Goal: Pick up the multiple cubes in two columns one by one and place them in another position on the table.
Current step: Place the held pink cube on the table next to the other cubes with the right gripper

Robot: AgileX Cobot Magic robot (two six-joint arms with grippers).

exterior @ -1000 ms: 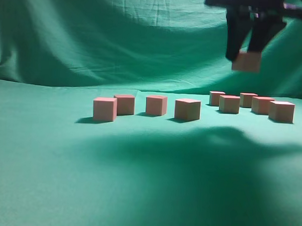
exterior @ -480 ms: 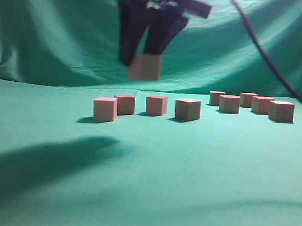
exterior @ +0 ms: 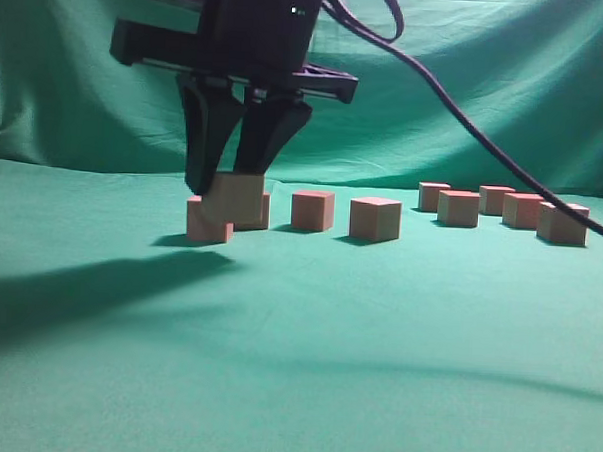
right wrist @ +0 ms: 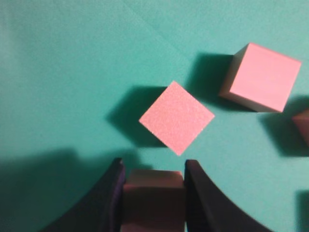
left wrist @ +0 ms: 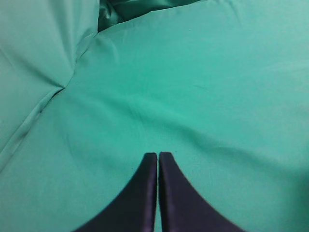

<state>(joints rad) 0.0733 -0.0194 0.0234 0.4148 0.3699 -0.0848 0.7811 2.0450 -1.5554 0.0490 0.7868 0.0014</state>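
the right gripper (exterior: pixel 233 188) points straight down, pinching a pinkish-red cube (exterior: pixel 234 198) low above the leftmost cube (exterior: pixel 203 225) on the teal table (exterior: pixel 295 366).

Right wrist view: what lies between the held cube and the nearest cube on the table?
Only bare green cloth, partly shadowed, separates the held cube from the nearest cube there.

Teal cloth table (exterior: pixel 306 346); pink cubes (exterior: pixel 374 218) resting in rows.
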